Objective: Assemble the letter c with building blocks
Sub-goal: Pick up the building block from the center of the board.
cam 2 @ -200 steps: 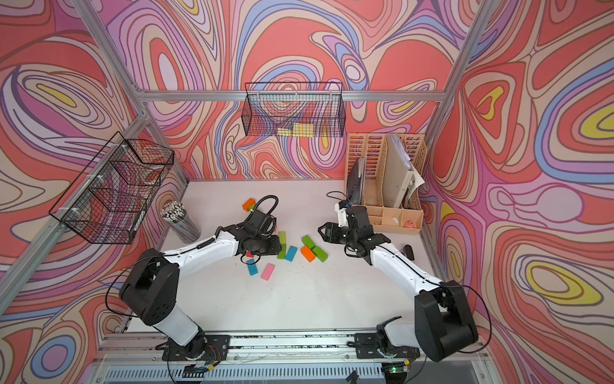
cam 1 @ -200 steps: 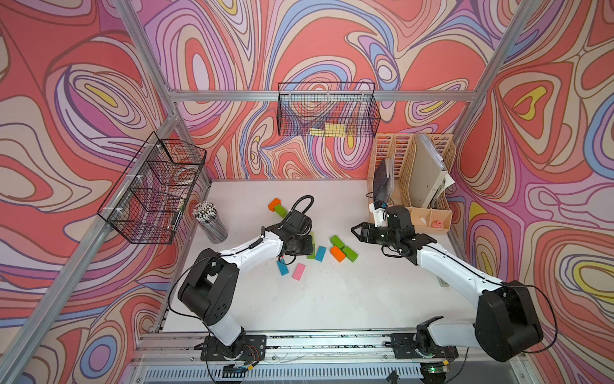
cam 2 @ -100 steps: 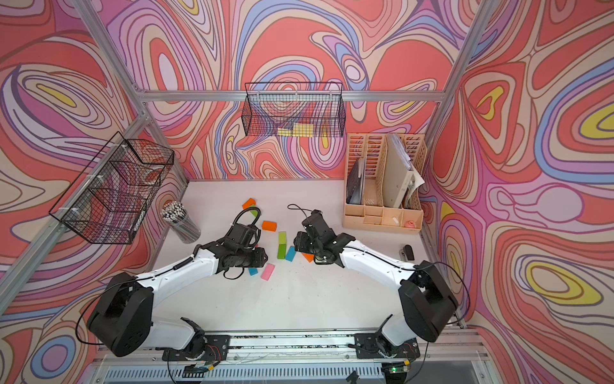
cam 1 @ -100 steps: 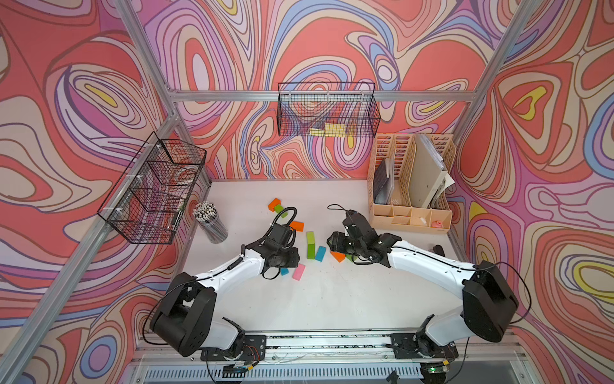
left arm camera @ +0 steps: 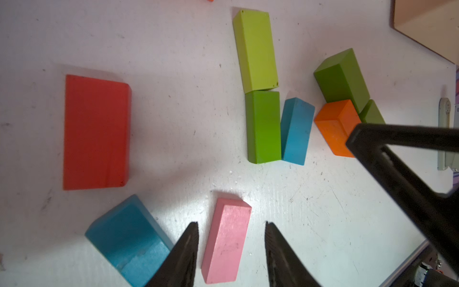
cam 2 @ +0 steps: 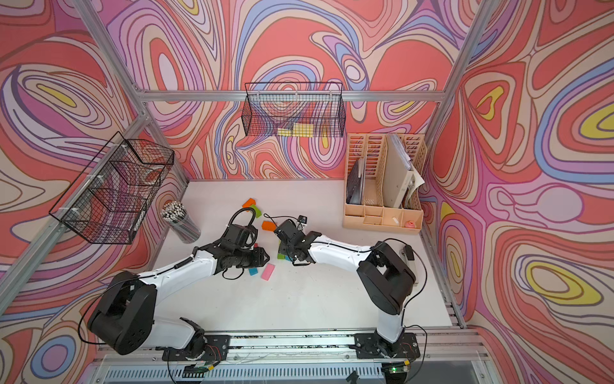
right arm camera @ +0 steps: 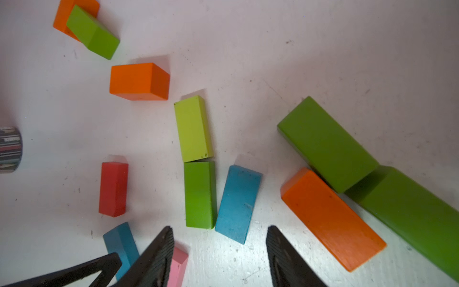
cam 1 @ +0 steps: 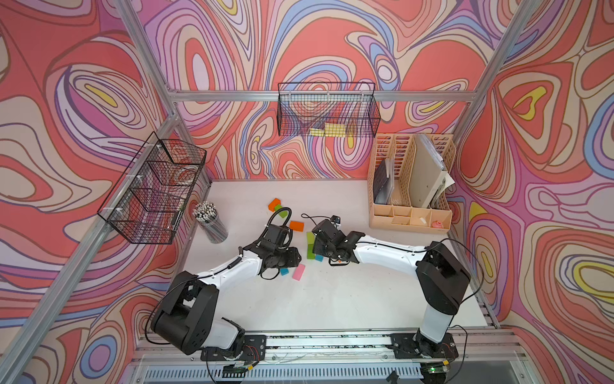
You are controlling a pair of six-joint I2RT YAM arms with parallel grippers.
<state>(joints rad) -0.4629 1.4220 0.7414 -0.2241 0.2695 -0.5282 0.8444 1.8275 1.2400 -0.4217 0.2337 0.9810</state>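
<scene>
Left wrist view: left gripper [left arm camera: 231, 223] partly open, one jaw on either side of the pink block [left arm camera: 226, 243]. Small gaps show on both sides, and no grip is seen. Right wrist view: right gripper [right arm camera: 220, 227] is wide open and empty, with the end of a blue block [right arm camera: 238, 203] just ahead of the gap. That blue block touches the side of a green block [right arm camera: 200, 195], which butts end to end against a lime block [right arm camera: 193, 129]. Both top views show the building blocks [cam 1: 310, 246] loose at mid-table [cam 1: 332, 299], with the far orange block [cam 1: 273, 203] against a green one.
</scene>
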